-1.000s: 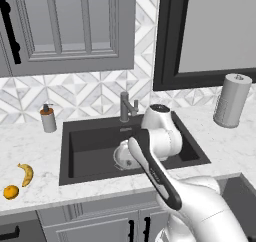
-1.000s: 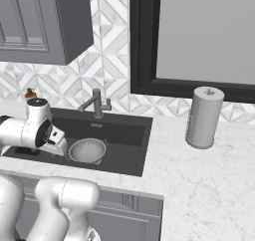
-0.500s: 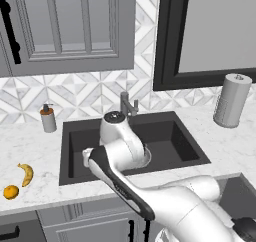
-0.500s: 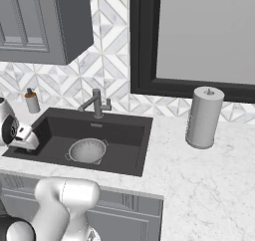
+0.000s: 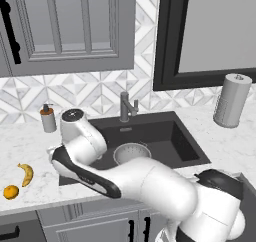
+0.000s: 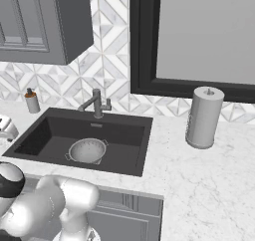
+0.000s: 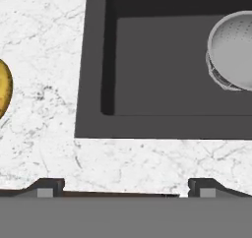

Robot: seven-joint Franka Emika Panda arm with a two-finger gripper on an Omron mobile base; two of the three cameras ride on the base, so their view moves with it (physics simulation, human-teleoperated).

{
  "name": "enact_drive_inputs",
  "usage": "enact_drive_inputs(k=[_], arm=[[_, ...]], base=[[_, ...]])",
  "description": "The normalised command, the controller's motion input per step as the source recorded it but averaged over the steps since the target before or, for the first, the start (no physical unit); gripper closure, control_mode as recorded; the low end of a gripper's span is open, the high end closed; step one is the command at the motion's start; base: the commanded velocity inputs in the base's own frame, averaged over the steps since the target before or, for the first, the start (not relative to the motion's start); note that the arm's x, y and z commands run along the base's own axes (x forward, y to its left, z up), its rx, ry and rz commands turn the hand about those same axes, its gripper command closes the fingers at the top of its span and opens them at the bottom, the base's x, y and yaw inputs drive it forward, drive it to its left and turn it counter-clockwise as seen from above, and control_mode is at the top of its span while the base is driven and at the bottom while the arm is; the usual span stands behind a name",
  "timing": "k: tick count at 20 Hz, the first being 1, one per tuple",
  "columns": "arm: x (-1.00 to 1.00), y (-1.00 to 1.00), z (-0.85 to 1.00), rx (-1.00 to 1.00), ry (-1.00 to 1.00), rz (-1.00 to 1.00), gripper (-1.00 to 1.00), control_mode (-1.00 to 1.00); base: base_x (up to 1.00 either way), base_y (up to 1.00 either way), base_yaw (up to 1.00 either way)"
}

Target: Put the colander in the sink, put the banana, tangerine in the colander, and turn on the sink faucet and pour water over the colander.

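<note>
Hand view: tool [image 7: 123, 187] wide open, empty, over worktop [image 7: 44, 60]; banana [image 7: 2, 89] at 9 o'clock, colander [image 7: 231, 50] ready in sink [image 7: 147, 65].

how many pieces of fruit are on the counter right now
2, both on the counter left of the sink: the banana and, just nearer the front edge, the tangerine. None in the colander.
</note>
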Motion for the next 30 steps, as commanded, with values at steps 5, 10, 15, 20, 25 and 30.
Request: enact_drive_inputs(k=[5, 10, 15, 20, 25, 30], arm=[[0.17, 0.93, -0.07, 0.0, 0.0, 0.0, -1.0, -1.0], [0.21, 0.57, -0.21, 0.13, 0.0, 0.0, -1.0, -1.0], [0.23, 0.47, -0.26, 0.26, 0.01, 0.0, -1.0, -1.0], [0.18, 0.37, -0.4, 0.06, 0.04, 0.0, -1.0, -1.0], [0.2, 0.27, -0.17, 0.0, 0.09, 0.0, -1.0, -1.0], [0.2, 0.31, -0.08, -0.03, 0.21, 0.0, -1.0, -1.0]], base=[[0.0, 0.0, 0.0], [0.0, 0.0, 0.0], [0.0, 0.0, 0.0], [0.0, 0.0, 0.0], [0.0, 0.0, 0.0], [0.0, 0.0, 0.0]])
